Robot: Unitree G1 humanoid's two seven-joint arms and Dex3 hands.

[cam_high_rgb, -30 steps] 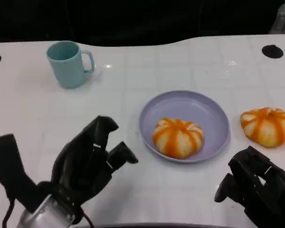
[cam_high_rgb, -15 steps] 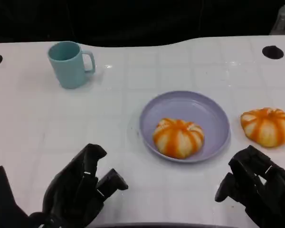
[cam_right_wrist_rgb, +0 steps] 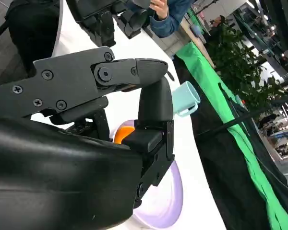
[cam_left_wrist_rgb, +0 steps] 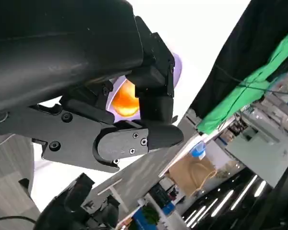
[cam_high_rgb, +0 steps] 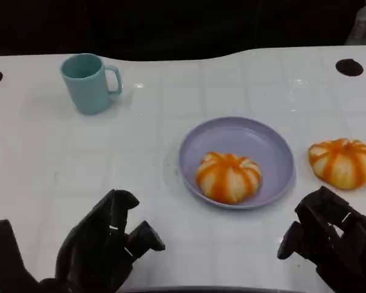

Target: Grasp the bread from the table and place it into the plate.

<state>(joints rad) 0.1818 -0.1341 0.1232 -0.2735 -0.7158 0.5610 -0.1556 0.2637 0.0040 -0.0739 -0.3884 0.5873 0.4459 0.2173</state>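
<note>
The left hand has pulled back toward the near edge of the counter over the last second and now hovers well above it, fingers apart and holding nothing. One striped bun lies in the lavender plate, so that placement looks done. A second bun rests on the counter just beside the plate, near the right hand, whose fingers are loosely spread and empty. It seems the likely next target.

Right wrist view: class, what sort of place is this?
Probably an open lab or exhibition hall: long green cloth barrier, leafy indoor plants, and a person in a blue sleeve beside the white table.
</note>
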